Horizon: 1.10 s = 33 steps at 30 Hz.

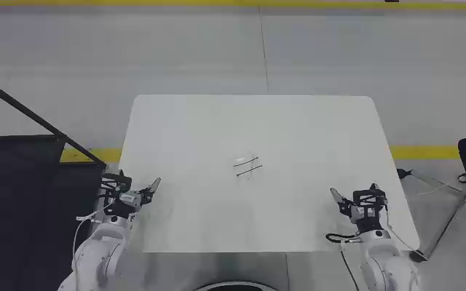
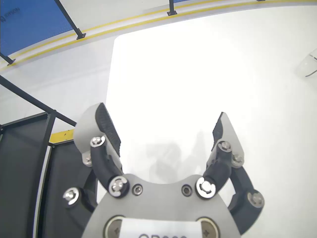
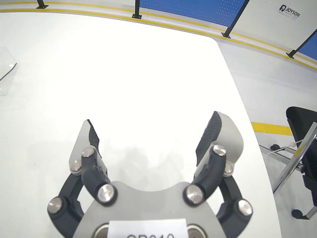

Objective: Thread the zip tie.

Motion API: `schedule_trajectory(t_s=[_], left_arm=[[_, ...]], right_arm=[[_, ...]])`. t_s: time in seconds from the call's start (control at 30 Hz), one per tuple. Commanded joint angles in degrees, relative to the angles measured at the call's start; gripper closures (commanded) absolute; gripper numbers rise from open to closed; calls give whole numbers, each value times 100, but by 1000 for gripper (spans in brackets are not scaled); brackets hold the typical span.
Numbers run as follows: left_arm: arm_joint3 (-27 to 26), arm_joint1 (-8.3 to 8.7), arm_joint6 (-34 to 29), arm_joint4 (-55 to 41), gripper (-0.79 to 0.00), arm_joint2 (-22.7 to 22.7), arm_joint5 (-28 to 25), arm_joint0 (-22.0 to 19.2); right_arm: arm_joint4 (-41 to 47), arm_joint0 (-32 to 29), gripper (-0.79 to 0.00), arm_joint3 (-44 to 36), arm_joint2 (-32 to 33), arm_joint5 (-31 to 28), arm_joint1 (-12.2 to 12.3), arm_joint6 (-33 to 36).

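Two thin black zip ties (image 1: 248, 166) lie side by side in the middle of the white table (image 1: 218, 124), partly on a small clear plastic piece (image 1: 240, 161). That clear piece with a black tie shows at the frame edge in the left wrist view (image 2: 307, 65) and in the right wrist view (image 3: 7, 75). My left gripper (image 1: 134, 185) (image 2: 161, 111) hovers open over the table's near left corner with nothing between its fingers. Near the front right corner, my right gripper (image 1: 358, 195) (image 3: 151, 117) is open too and holds nothing. Both are far from the ties.
A black framed panel (image 1: 33, 189) stands just off the table's left side, close to my left arm. A black office chair (image 3: 301, 127) and cables sit beyond the right edge. Bare tabletop lies between both grippers and the ties.
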Motion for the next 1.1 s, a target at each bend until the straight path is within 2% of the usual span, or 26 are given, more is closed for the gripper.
schedule_trajectory(t_s=[0.0,0.27,0.4,0.57,0.8,1.0,1.07], left_arm=[[0,0,0,0,-784,0,0,0],[-8,1,25,11,-785,23,-102,2],[1,5,317,-116,-785,-34,-457,41],[-14,11,659,-644,-785,-189,-1063,79],[-5,24,1015,-965,-785,-365,-1680,181],[-7,54,920,-758,-785,-423,-2092,253],[-9,56,912,-738,-785,-432,-2103,251]], right_arm=[[0,0,-784,0,0,0,0,0],[0,5,-785,-6,-12,-35,0,-4],[113,167,-785,38,-63,-508,8,173],[544,538,-785,19,-141,-1498,38,800],[1471,1353,-785,198,-411,-2689,68,1985],[2782,2119,-785,594,-835,-3487,66,3055],[3096,2312,-785,724,-865,-3562,78,3338]])
